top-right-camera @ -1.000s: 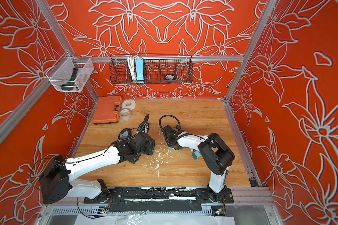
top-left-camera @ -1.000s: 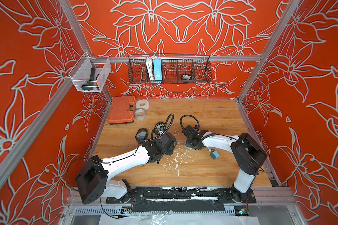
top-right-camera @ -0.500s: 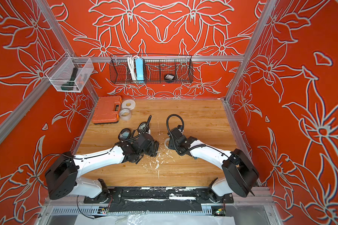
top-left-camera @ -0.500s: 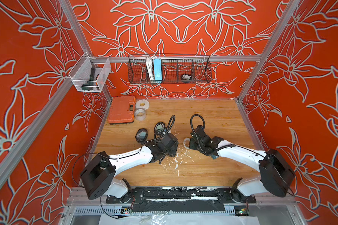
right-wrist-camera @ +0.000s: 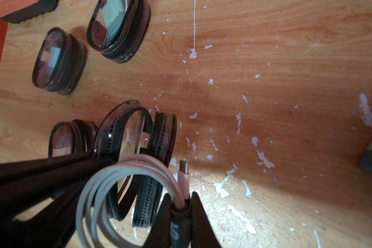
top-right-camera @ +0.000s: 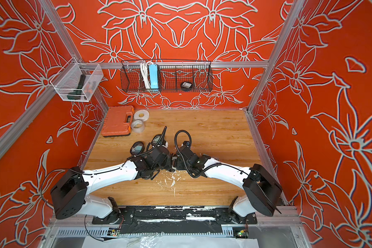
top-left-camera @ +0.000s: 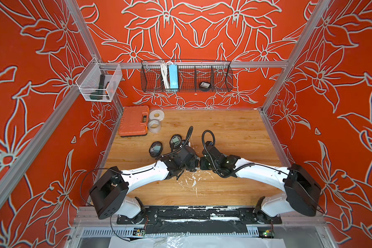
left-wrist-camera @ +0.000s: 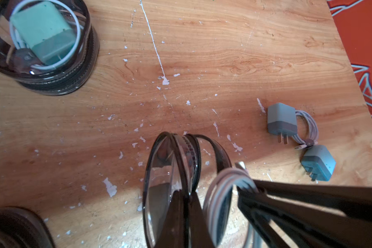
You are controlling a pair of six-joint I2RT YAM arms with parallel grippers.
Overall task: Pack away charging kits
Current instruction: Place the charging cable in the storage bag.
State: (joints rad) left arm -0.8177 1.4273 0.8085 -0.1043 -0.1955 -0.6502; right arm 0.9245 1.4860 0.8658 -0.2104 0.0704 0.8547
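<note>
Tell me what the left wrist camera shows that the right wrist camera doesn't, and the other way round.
Left wrist only: a loose plug adapter beside a spare coiled cable, and a second adapter, both whole. Right wrist only: the toolbox corner and two packed cases side by side. Both: the open case gripped by the left end effector, and the white cable pinched by the right end effector.

Left arm [top-left-camera: 142, 175] and right arm [top-left-camera: 264, 174] reach low inward, left tool [left-wrist-camera: 185, 196] and right tool [right-wrist-camera: 182, 204] clamped, nearly meeting.
</note>
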